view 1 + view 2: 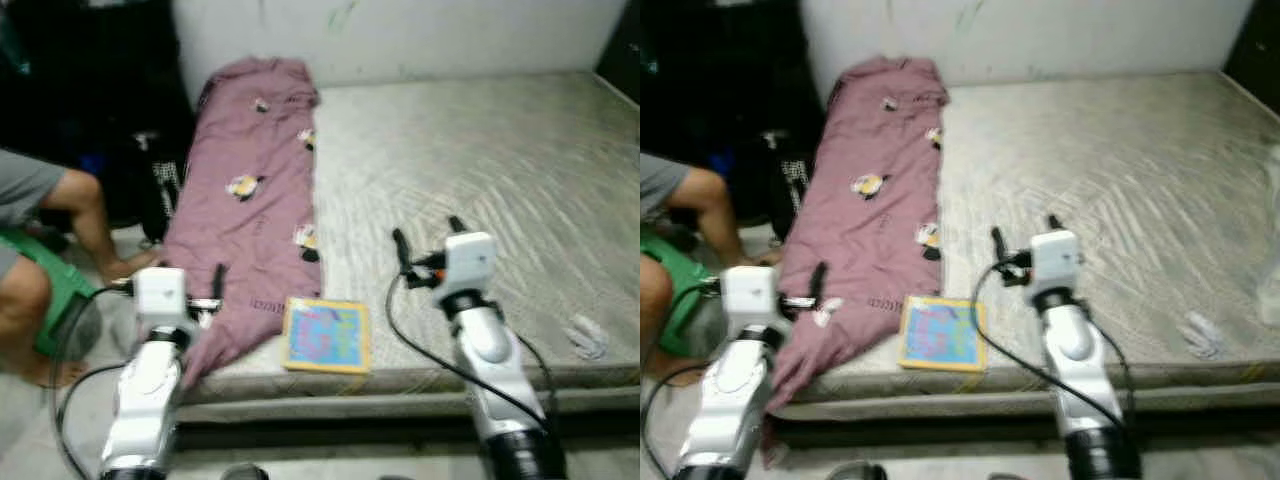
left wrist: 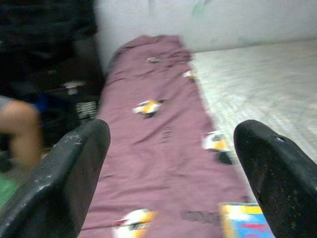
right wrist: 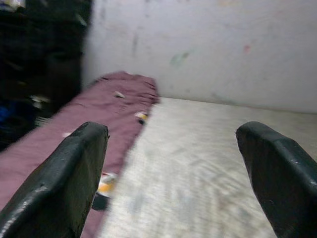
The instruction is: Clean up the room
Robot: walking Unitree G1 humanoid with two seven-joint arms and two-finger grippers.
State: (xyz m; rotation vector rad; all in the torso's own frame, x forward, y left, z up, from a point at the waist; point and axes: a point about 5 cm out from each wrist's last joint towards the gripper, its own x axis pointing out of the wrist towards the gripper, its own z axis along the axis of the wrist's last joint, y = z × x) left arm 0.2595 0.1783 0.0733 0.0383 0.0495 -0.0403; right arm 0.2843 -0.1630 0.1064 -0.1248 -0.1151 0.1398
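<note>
A mauve blanket (image 1: 248, 190) printed with small penguins lies along the left side of the bare grey mattress (image 1: 480, 170), and its near end hangs over the front corner. A colourful book (image 1: 326, 335) with a yellow border rests by the mattress's front edge, touching the blanket's hem. My left gripper (image 1: 180, 275) hovers open over the blanket's near end, left of the book. My right gripper (image 1: 428, 236) is open above the bare mattress, right of the book. Both hold nothing. A small white crumpled item (image 1: 586, 337) lies at the front right.
A person (image 1: 40, 230) sits at the left beside the bed, on something green (image 1: 55, 290), bare legs close to my left arm. Dark furniture and bags (image 1: 100, 110) stand behind them. A white wall (image 1: 420, 35) runs behind the mattress.
</note>
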